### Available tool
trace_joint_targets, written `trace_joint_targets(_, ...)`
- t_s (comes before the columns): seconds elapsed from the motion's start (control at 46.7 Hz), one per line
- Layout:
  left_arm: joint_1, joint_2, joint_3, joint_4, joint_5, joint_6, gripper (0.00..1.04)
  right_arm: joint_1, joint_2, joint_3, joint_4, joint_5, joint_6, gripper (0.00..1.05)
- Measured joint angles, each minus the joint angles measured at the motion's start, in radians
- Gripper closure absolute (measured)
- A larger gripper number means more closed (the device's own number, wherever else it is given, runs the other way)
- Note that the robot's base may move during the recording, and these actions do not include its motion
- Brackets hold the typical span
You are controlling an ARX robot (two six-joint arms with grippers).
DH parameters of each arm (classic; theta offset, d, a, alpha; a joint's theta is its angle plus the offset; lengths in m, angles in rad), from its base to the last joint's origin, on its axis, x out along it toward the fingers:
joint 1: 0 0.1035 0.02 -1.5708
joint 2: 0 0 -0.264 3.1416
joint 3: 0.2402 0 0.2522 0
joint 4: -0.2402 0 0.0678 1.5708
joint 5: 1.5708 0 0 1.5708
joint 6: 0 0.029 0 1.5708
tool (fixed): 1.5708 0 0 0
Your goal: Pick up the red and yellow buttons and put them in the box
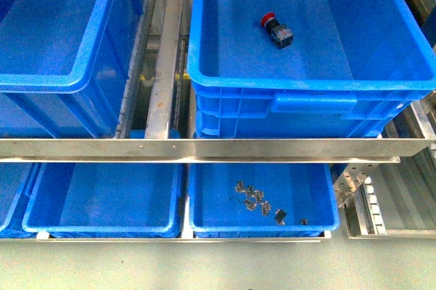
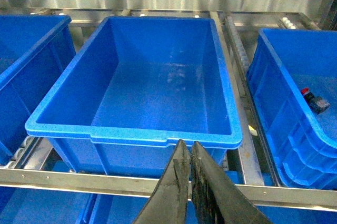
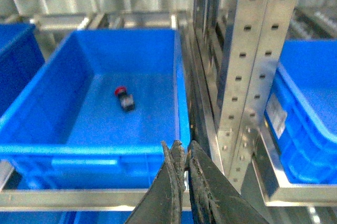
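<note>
A red-capped button on a black body lies on the floor of the large deep blue box at the upper right of the front view. It also shows in the right wrist view and, small, in the left wrist view. No yellow button is in view. My left gripper is shut and empty, in front of an empty blue crate. My right gripper is shut and empty, in front of the box's near rim. Neither gripper shows in the front view.
A second deep blue crate stands at the upper left. A metal rail crosses the front. Two shallower blue trays lie below; the right tray holds several small metal parts. A perforated metal upright stands right of the box.
</note>
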Motion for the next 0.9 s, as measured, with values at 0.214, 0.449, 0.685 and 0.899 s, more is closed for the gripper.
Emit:
trace_joint_targets(0.214, 0.000, 0.000, 0.000, 0.000, 0.000, 0.000, 1.02, -0.001, -0.114, 0.000, -0.099, 0.000, 0.000, 1.01)
trace_joint_targets(0.449, 0.000, 0.000, 0.000, 0.000, 0.000, 0.000, 1.02, -0.001, -0.116, 0.000, -0.100, -0.002, -0.002, 0.75)
trace_joint_targets(0.685, 0.000, 0.000, 0.000, 0.000, 0.000, 0.000, 1.02, -0.001, -0.116, 0.000, -0.100, -0.002, -0.002, 0.28)
trace_joint_targets(0.899, 0.000, 0.000, 0.000, 0.000, 0.005, 0.000, 1.02, -0.001, -0.116, 0.000, -0.100, 0.003, -0.002, 0.06)
